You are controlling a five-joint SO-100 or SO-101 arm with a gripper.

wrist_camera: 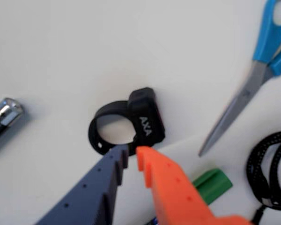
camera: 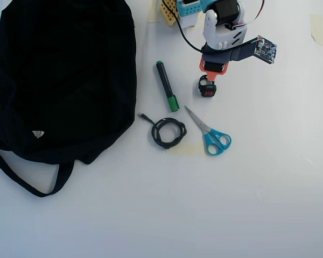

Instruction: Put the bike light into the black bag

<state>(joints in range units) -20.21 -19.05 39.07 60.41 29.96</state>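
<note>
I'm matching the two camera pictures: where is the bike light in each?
Wrist view: the bike light is at centre, just above the gripper tips, its loop strap to the left.
Overhead view: the bike light is upper centre-right, just below the gripper.
Shared landmark: the blue-handled scissors.

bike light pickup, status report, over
Gripper open, tips just short of the small black bike light with loop strap. Light on table, ungrasped. Large black fabric bag far off; green marker between.
</note>
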